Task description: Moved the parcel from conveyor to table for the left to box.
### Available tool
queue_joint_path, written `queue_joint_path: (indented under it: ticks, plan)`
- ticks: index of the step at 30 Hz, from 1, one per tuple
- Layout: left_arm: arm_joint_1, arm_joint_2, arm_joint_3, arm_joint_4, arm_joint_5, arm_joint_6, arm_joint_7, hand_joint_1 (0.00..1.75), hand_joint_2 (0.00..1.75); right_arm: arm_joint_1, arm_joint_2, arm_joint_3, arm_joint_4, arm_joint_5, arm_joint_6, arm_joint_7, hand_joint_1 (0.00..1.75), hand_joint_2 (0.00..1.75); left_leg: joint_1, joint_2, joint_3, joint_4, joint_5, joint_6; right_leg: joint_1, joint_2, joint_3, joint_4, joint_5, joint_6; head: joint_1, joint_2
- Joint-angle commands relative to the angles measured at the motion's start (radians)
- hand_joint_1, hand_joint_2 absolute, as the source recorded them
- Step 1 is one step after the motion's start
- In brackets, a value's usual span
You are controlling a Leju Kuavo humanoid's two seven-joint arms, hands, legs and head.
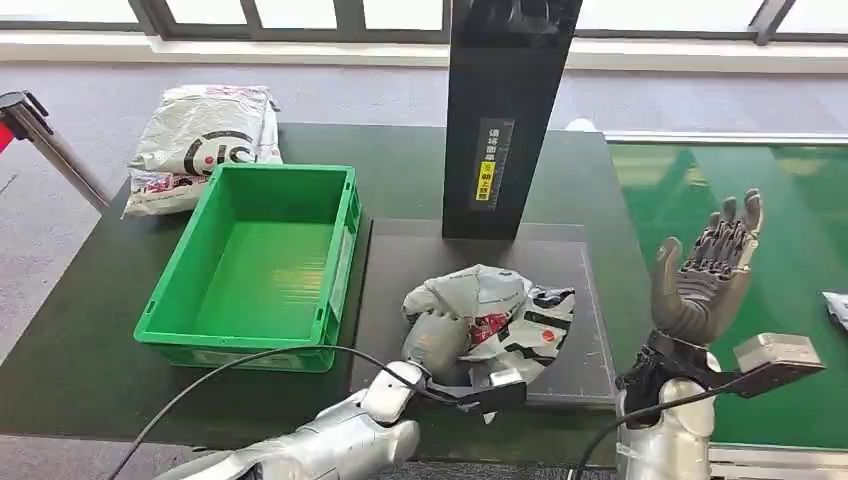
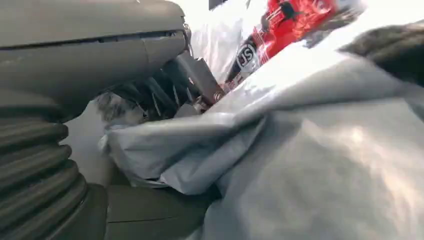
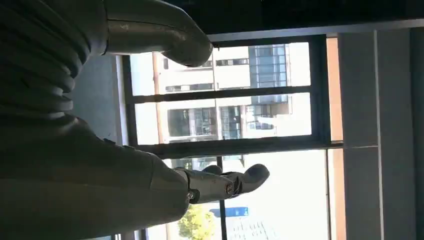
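Dark surface (image 1: 90, 330) spans most of the head view; green conveyor (image 1: 800, 300) adjoins it on the robot's right. Tall black post (image 1: 508, 110) with a yellow label stands upright at the back edge of a dark mat (image 1: 590, 320). Green crate (image 1: 255, 265), open-topped, sits left of the mat, nothing inside. Second grey parcel (image 1: 200, 140) lies behind the crate at the surface's far left corner.

Task parcel (image 1: 495, 320), a crumpled grey bag with red and black print, lies on the mat in front of the post. Left hand (image 1: 432, 345) is on the parcel's near left side, fingers wrapped into the plastic; left wrist view shows dark fingers (image 2: 165, 92) buried in the folds. Right hand (image 1: 705, 270) raised over the conveyor edge, palm up, fingers spread, holding nothing.
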Motion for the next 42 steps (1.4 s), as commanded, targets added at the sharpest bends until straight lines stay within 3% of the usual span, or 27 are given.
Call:
queue_joint_path:
  ticks: [1, 2, 8, 12, 19, 33, 34, 36, 37, 42]
  plan:
    - [0.078, 0.023, 0.660, -0.144, -0.518, 0.005, -0.005, 1.75, 1.75, -0.011, -0.010, -0.023, 0.040, -0.002, -0.010, 0.002, 0.00, 1.75, 0.001, 0.002, 0.000, -0.001, 0.000, 0.000, 0.001, 0.001, 0.000, -0.001, 0.001, -0.001, 0.000, 0.000]
    - [0.114, 0.003, 0.870, -0.221, -0.699, 0.005, -0.061, 1.75, 1.75, -0.008, -0.011, -0.025, 0.037, -0.002, -0.016, 0.002, 0.00, 1.75, 0.001, 0.004, 0.000, -0.002, 0.000, 0.000, 0.001, 0.002, -0.001, -0.002, 0.001, -0.001, 0.000, 0.000]
    - [0.152, 0.003, 1.192, -0.544, -0.813, 0.005, -0.191, 1.75, 1.75, 0.040, -0.038, 0.000, -0.013, 0.013, -0.047, 0.002, 0.00, 1.75, 0.001, 0.001, -0.005, 0.001, 0.000, -0.001, 0.001, 0.000, -0.005, 0.000, 0.000, -0.001, 0.000, 0.000]
    - [0.174, 0.003, 1.300, -0.665, -0.806, 0.005, -0.235, 1.75, 1.75, 0.048, -0.044, -0.002, -0.017, 0.009, -0.050, 0.002, 0.00, 1.75, 0.001, 0.007, -0.004, -0.001, -0.001, -0.002, 0.001, 0.006, -0.006, -0.001, 0.001, -0.002, 0.000, 0.000]
    - [0.200, 0.003, 1.404, -0.760, -0.785, 0.005, -0.257, 1.75, 1.75, 0.041, -0.049, -0.018, -0.013, 0.012, -0.041, 0.002, 0.00, 1.75, 0.001, 0.007, -0.003, -0.001, -0.001, -0.001, 0.001, 0.005, -0.006, 0.000, 0.000, -0.002, 0.000, 0.000]
    - [0.174, 0.003, 1.775, -0.766, -0.708, 0.005, -0.357, 1.75, 1.75, 0.044, -0.056, -0.045, -0.025, 0.013, -0.019, 0.002, 0.00, 1.75, 0.001, 0.006, -0.003, -0.002, -0.001, -0.002, 0.001, 0.004, -0.005, -0.001, 0.000, -0.002, 0.000, 0.000]
    - [0.161, 0.003, 1.805, -0.741, -0.704, 0.005, -0.358, 0.00, 1.75, 0.044, -0.056, -0.051, -0.027, 0.013, -0.019, 0.002, 0.00, 1.75, 0.001, 0.006, -0.003, -0.002, -0.001, -0.002, 0.002, 0.004, -0.005, -0.002, 0.001, -0.002, 0.000, 0.000]
    - [0.148, 0.003, 1.814, -0.710, -0.707, 0.005, -0.365, 0.00, 1.75, 0.045, -0.060, -0.048, -0.026, 0.010, -0.020, 0.002, 0.00, 1.75, 0.001, 0.005, -0.004, -0.001, -0.001, -0.001, 0.001, 0.003, -0.006, 0.000, 0.000, -0.002, 0.000, 0.000]
    - [0.142, 0.003, 1.807, -0.696, -0.712, 0.005, -0.364, 0.00, 0.00, 0.042, -0.059, -0.050, -0.024, 0.012, -0.018, 0.002, 0.00, 1.75, 0.001, 0.005, -0.004, -0.001, -0.001, -0.001, 0.001, 0.003, -0.005, -0.001, 0.000, -0.002, 0.000, 0.000]
    - [0.144, 0.003, 1.775, -0.703, -0.708, 0.005, -0.351, 0.00, 0.00, 0.032, -0.057, -0.051, -0.013, 0.016, -0.013, 0.002, 0.00, 1.75, 0.001, 0.003, -0.004, -0.001, 0.000, -0.001, 0.001, 0.001, -0.005, -0.001, 0.000, -0.002, 0.000, 0.000]
